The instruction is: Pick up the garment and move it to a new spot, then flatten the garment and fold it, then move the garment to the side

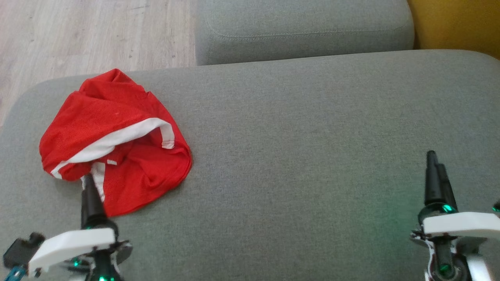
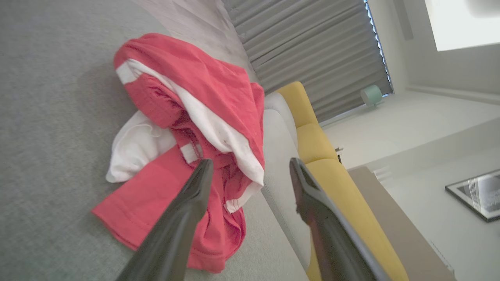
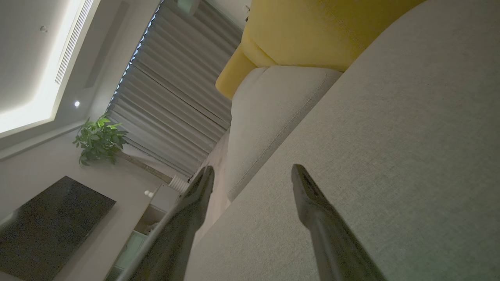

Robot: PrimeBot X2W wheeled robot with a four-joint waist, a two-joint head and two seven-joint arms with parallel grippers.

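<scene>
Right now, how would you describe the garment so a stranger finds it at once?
Look at the wide grey cushion before the robot. Near its left end, just ahead of the left tool, lies a crumpled garment. It is bright red with white bands, unlike the plain grey around it.

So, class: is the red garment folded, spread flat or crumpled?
Crumpled: the red garment lies bunched in a heap on the grey cushion, its white trim twisted.

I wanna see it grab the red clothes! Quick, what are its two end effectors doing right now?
Left end effector: open, holding nothing, at the red garment's edge.
Right end effector: open, holding nothing, over the grey cushion.
</scene>
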